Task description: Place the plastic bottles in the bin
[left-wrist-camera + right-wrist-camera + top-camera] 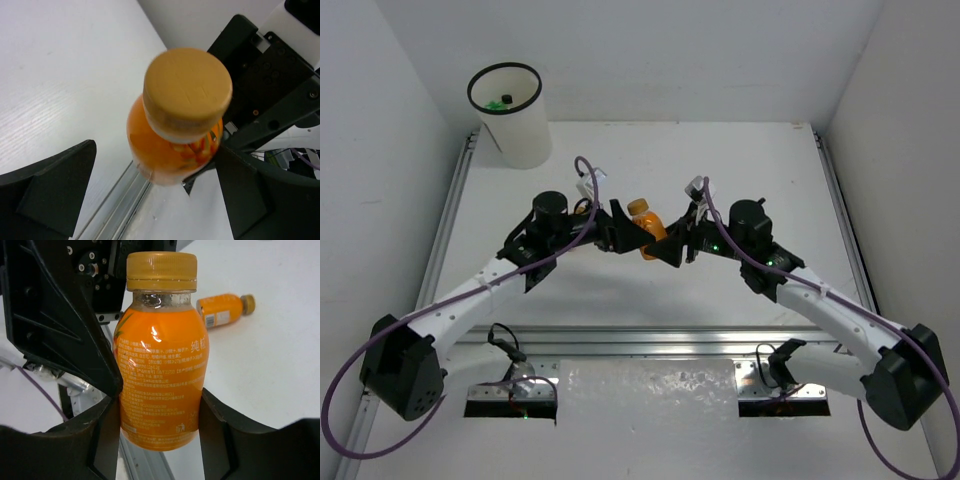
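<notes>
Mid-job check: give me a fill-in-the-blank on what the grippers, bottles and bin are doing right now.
The right gripper is shut on an ____ bottle. The left gripper has its jaws ____. A second bottle lies on its ____ on the table. The bin stands at the far ____ corner.
Missing words: orange; open; side; left.

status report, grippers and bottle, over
Right gripper shut on orange bottle. Left gripper open, straddling it. Bin far left, left arm between. Second orange bottle lying beyond.
</notes>
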You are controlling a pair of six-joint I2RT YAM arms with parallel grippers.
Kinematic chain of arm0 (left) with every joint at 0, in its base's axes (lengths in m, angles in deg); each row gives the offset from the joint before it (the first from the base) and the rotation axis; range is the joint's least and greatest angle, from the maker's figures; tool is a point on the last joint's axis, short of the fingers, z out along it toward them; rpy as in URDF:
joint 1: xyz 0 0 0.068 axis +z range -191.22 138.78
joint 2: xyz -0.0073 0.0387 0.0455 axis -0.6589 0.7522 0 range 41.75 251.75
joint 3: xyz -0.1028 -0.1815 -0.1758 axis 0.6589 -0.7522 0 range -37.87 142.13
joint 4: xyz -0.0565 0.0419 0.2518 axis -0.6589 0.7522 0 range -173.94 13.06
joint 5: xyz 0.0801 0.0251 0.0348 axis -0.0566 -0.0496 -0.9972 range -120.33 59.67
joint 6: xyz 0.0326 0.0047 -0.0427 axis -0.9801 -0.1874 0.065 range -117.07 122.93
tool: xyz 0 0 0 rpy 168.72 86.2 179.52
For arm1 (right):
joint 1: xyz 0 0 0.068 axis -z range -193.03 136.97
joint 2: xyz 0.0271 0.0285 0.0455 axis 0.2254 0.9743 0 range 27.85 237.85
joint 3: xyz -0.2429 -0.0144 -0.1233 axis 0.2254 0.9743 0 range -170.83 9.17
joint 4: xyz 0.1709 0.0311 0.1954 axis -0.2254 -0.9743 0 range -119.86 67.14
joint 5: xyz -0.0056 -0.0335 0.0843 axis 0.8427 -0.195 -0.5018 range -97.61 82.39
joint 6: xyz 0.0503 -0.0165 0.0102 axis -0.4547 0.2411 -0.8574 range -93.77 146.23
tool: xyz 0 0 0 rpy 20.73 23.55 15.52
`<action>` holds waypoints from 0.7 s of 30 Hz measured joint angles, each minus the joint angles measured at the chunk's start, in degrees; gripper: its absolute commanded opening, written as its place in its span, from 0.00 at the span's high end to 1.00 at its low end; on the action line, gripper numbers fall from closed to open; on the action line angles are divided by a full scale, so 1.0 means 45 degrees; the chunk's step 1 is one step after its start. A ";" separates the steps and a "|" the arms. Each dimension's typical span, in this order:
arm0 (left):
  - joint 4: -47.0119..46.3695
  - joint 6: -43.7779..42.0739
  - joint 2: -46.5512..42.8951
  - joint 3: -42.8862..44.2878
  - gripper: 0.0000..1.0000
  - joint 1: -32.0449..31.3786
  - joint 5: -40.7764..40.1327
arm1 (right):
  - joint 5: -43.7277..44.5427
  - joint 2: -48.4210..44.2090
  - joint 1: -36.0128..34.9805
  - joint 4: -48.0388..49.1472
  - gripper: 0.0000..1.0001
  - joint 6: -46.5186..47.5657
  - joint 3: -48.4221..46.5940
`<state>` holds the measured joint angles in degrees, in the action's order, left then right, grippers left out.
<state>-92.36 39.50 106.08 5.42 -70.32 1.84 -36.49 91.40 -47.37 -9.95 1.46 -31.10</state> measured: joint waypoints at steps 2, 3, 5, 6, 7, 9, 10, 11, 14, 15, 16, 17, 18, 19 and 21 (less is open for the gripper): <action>-0.0321 0.0058 0.0369 0.0369 0.04 -0.0170 0.0010 | -0.0165 -0.0335 0.0019 0.0083 1.00 0.0053 0.0044; -0.0534 0.0092 0.0505 0.0500 0.05 -0.0233 -0.0039 | -0.0194 -0.0461 0.0087 0.0073 1.00 0.0073 0.0044; -0.0826 0.0199 0.0607 0.0573 0.07 -0.0350 -0.0102 | -0.0257 -0.0597 0.0121 0.0068 1.00 0.0131 0.0044; -0.0908 0.0257 0.0607 0.0573 0.21 -0.0374 -0.0126 | -0.0272 -0.0627 0.0117 0.0068 1.00 0.0170 0.0044; -0.0952 0.0277 0.0607 0.0573 0.34 -0.0379 -0.0146 | -0.0277 -0.0627 0.0112 0.0068 1.00 0.0189 0.0044; -0.1214 0.0442 0.0607 0.0602 0.65 -0.0481 -0.0019 | -0.0267 -0.0593 0.0117 0.0068 1.00 0.0228 0.0078; -0.1209 0.0461 0.0607 0.0627 0.78 -0.0529 -0.0049 | -0.0287 -0.0593 0.0126 0.0117 0.99 0.0233 0.0112; -0.1229 0.0529 0.0627 0.0661 0.87 -0.0539 -0.0053 | -0.0262 -0.0602 0.0136 0.0165 0.96 0.0253 0.0112; -0.1214 0.0520 0.0719 0.0826 1.00 -0.0549 -0.0068 | -0.0238 -0.0607 0.0185 0.0369 0.55 0.0209 0.0117; -0.1209 0.0500 0.0772 0.0889 1.00 -0.0539 -0.0068 | -0.0233 -0.0617 0.0209 0.0423 0.25 0.0180 0.0117; -0.1190 0.0505 0.0826 0.0952 1.00 -0.0539 -0.0063 | -0.0170 -0.0622 0.0219 0.0461 0.01 0.0112 0.0117; -0.1107 0.0520 0.0860 0.1044 1.00 -0.0539 -0.0219 | -0.0160 -0.0641 0.0209 0.0471 0.01 0.0073 0.0131; -0.0845 0.0476 0.0894 0.1234 1.00 -0.0534 -0.0690 | -0.0112 -0.0690 0.0160 0.0447 0.01 0.0146 0.0141; -0.0505 0.0389 0.0933 0.1496 1.00 -0.0534 -0.1122 | 0.0170 -0.0772 0.0102 0.0369 0.01 0.0233 0.0146; 0.0894 0.0141 0.1035 0.2497 1.00 -0.0549 -0.2720 | 0.1433 -0.0986 0.0019 -0.0087 0.01 0.0335 0.0121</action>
<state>-88.34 40.14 110.74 16.65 -72.79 -10.40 -30.05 86.96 -47.29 -10.35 2.96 -30.55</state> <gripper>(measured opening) 0.535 0.986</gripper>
